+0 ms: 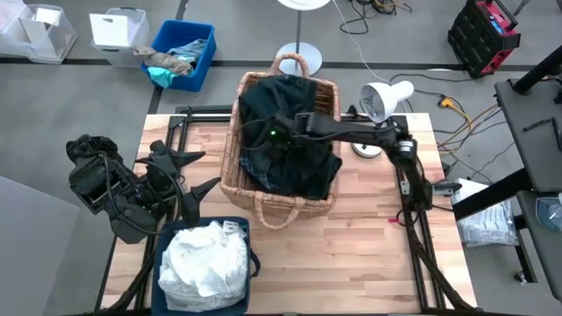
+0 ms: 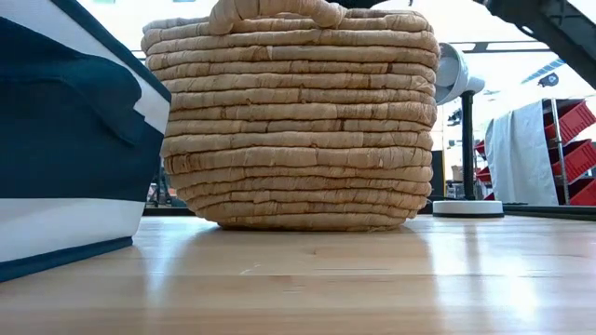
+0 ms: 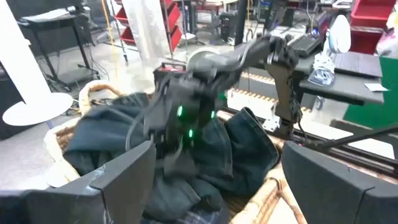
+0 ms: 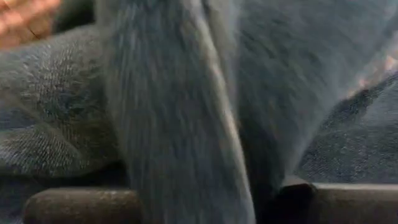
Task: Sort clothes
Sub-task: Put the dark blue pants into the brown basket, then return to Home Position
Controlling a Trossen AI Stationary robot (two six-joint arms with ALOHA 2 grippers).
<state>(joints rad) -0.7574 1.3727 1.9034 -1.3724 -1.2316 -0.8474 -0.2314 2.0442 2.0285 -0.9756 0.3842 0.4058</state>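
A wicker basket (image 1: 230, 167) stands mid-table, filled with dark garments (image 1: 285, 101), black and charcoal. It also fills the low view (image 2: 298, 121). My right gripper (image 1: 274, 140) reaches in from the table's right and is down among the garments, shut on a charcoal one (image 4: 174, 124). My left gripper (image 1: 200, 172) hangs open and empty left of the basket, above the table, its fingers pointing at the basket (image 3: 74, 106). A dark blue bin (image 1: 249, 263) at the near left holds white garments (image 1: 204, 259). My right gripper pinches a raised fold of the charcoal garment (image 4: 186, 180) between its two fingers (image 4: 74, 205). The fold runs up between the fingers as a drawn ridge. The rest of the garment lies on the pile in the basket. The fingers come from above and from the right, slanting down.
A white desk lamp (image 1: 385, 98) stands at the table's far right. On the floor behind the table are a blue crate with teal and beige rags (image 1: 180, 54) and clear plastic boxes (image 1: 118, 31). Bare wood lies near the table's front right (image 1: 351, 263).
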